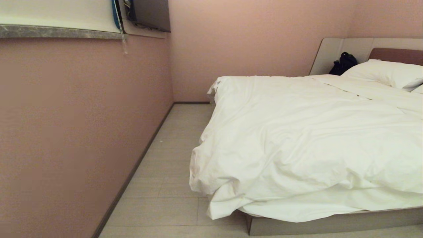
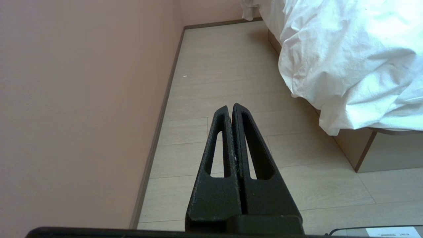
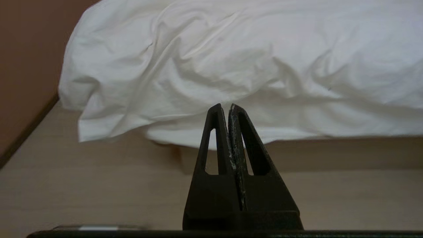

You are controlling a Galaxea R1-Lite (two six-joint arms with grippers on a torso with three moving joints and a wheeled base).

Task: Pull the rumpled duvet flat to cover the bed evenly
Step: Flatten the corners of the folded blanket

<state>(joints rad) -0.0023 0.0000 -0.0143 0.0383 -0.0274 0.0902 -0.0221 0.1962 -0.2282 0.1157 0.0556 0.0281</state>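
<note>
Head view: the duvet lies bunched on the bed, one corner drooping past its foot. Left wrist view: the left gripper, pressed together, hangs beside the bed, likely parked. Right wrist view: the right gripper, pressed together and empty, faces the duvet's drooping edge, probably to take hold.

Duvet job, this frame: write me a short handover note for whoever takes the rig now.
Left gripper: jaws shut, empty, over the floor beside the bed.
Right gripper: jaws shut, empty, pointing at the foot edge of the duvet.
Duvet: on the bed, rumpled and bunched at the near corner, which overhangs the base.
Done: nothing visible yet.
Left: grip the edge, pull it flat and even.
</note>
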